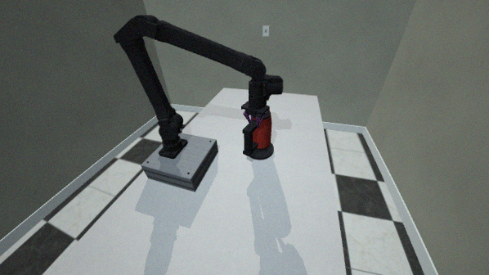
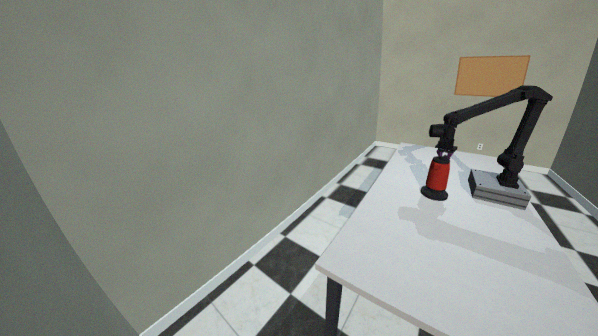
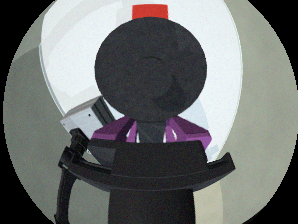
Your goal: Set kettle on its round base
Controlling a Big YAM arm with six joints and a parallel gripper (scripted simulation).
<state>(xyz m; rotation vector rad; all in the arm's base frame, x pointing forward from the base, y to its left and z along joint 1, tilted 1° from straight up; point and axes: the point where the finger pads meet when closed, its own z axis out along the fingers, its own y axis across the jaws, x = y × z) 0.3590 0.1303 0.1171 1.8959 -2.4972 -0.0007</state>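
The red kettle (image 1: 263,132) (image 2: 437,174) stands upright on its round black base (image 1: 262,155) (image 2: 433,194) near the middle of the white table (image 1: 294,214) (image 2: 450,267). Its black handle (image 1: 248,138) faces the arm's mount. My gripper (image 1: 254,119) (image 2: 444,154) (image 3: 152,131) comes straight down from above and is shut on the top of the handle, its purple fingers on either side. In the wrist view the kettle's black lid (image 3: 152,70) fills the middle and the red spout (image 3: 148,11) shows beyond it. The stud is hidden under the kettle.
The arm's grey mounting block (image 1: 186,165) (image 2: 495,189) (image 3: 83,120) sits on the table close to the kettle's handle side. The table's edges fall to a checkered floor (image 1: 360,190) (image 2: 295,262). Walls stand well away.
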